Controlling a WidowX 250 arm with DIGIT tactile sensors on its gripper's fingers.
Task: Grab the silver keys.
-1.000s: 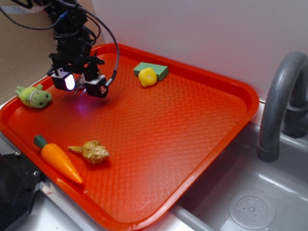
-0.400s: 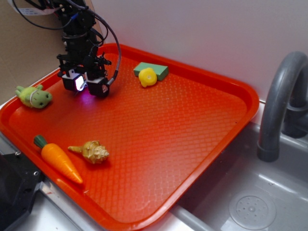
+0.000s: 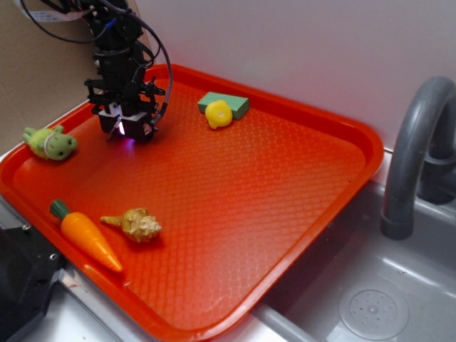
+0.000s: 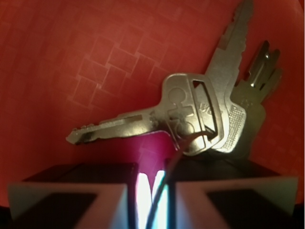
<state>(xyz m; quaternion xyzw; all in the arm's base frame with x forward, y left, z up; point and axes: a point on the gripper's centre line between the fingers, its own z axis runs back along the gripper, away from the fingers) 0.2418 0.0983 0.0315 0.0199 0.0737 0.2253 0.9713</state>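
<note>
The silver keys point(image 4: 190, 119) lie fanned out on the red tray point(image 4: 71, 47) in the wrist view, three blades spreading from one ring. My gripper point(image 4: 151, 167) sits right at their heads, its two fingers drawn close with only a narrow lit gap. The thin ring wire runs down through that gap. In the exterior view my gripper point(image 3: 128, 128) is low on the tray point(image 3: 285, 178) at the back left and hides the keys beneath it.
A green plush toy point(image 3: 50, 142) lies left of the gripper. A carrot point(image 3: 85, 239) and a tan shell-like toy point(image 3: 135, 224) are at the front left. A yellow toy point(image 3: 219, 114) leans on a green block point(image 3: 235, 103). Faucet point(image 3: 413, 157) and sink point(image 3: 370, 299) are right.
The gripper has gone down to the tray and slightly to the right, and its fingers have drawn together from wide open to nearly touching around the key ring.
</note>
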